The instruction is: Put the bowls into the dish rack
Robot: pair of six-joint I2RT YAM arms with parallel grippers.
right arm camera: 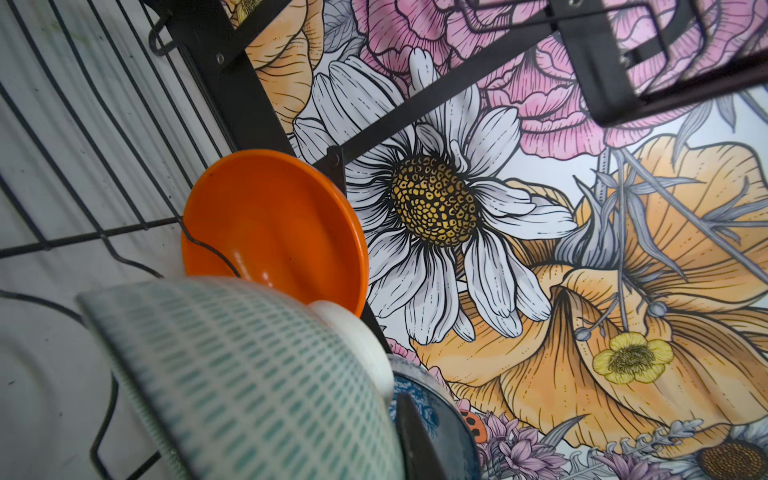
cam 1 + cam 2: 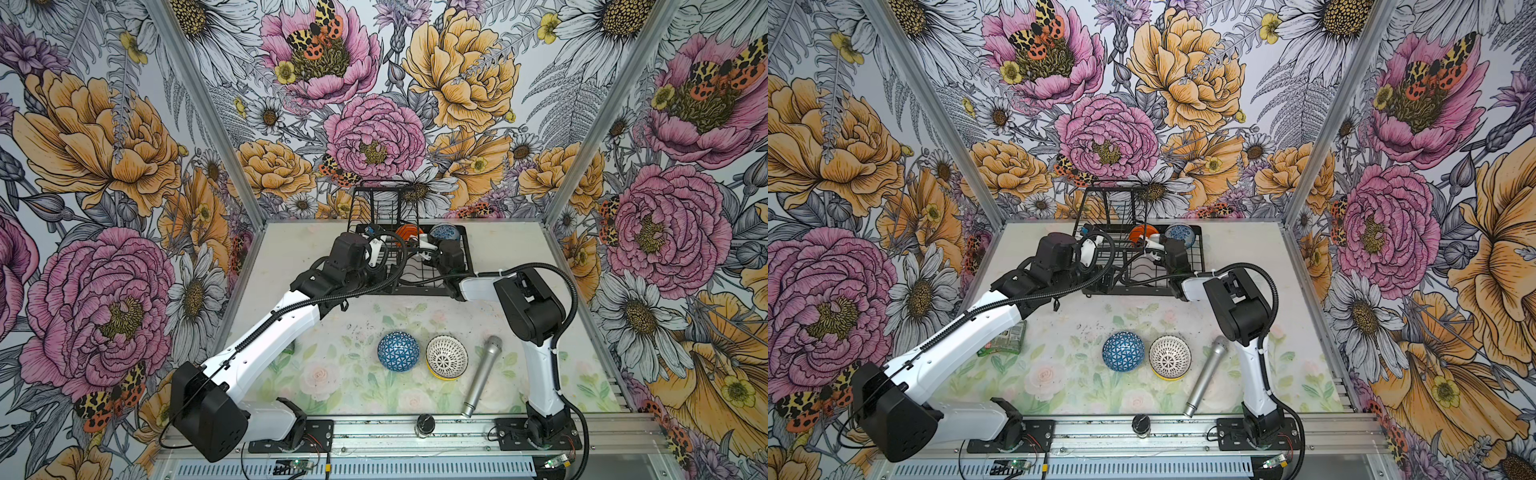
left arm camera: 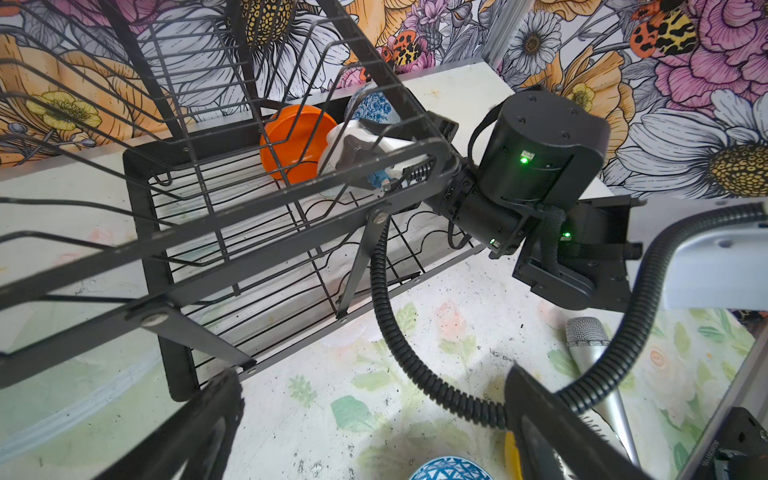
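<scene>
A: The black wire dish rack?
B: It sits at the back of the table; in it, plain orange bowl left of blue-and-white floral bowl.
A: In front?
B: Left to right: blue geometric bowl, white lattice bowl in yellow bowl, silver microphone.

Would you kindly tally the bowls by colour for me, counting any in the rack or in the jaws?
Orange bowl: 1
Yellow bowl: 1
Blue-patterned: 2, the floral bowl and the triangle-patterned bowl
White black-lattice bowl: 1
Pale teal-dashed bowl: 1
Total: 6

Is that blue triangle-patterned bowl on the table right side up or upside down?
Right side up. In both top views the blue bowl shows its patterned inside; the hollow faces up.
</scene>
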